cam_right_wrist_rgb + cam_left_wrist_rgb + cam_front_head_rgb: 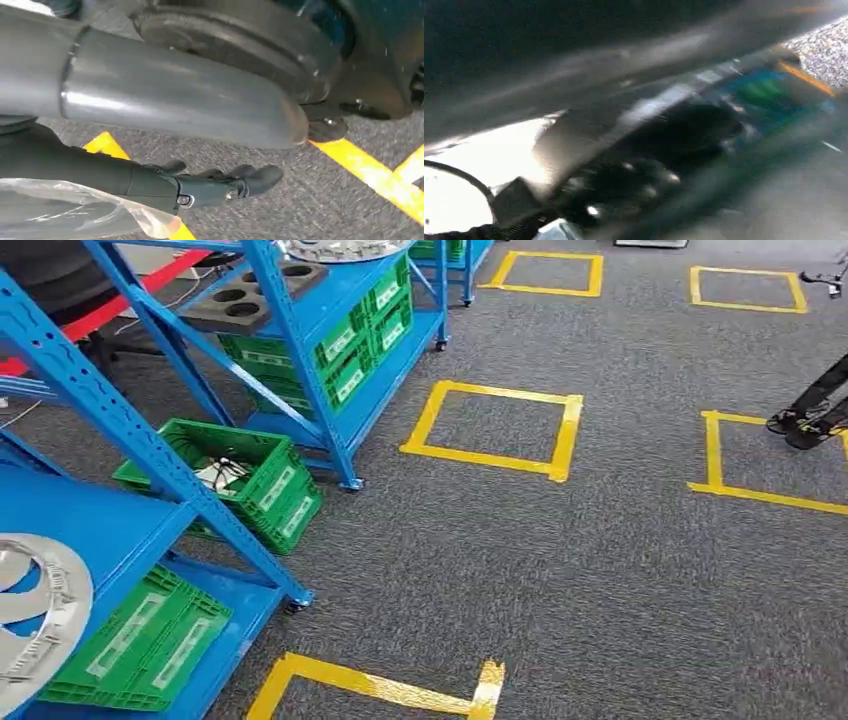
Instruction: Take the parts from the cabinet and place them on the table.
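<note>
Right hand (pixel 220 187) hangs above carpet, beside a clear plastic bag (pixel 75 212).

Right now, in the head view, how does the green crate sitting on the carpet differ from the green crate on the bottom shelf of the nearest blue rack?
The green crate on the carpet stands unfolded with its walls up, and holds light-coloured items I cannot identify. The green crate on the bottom shelf also stands with its walls up, nothing visible in it. The first rests on the floor between the racks; the second lies on the blue shelf, partly behind a silver wheel cover. Both are green plastic with pale labels.
</note>
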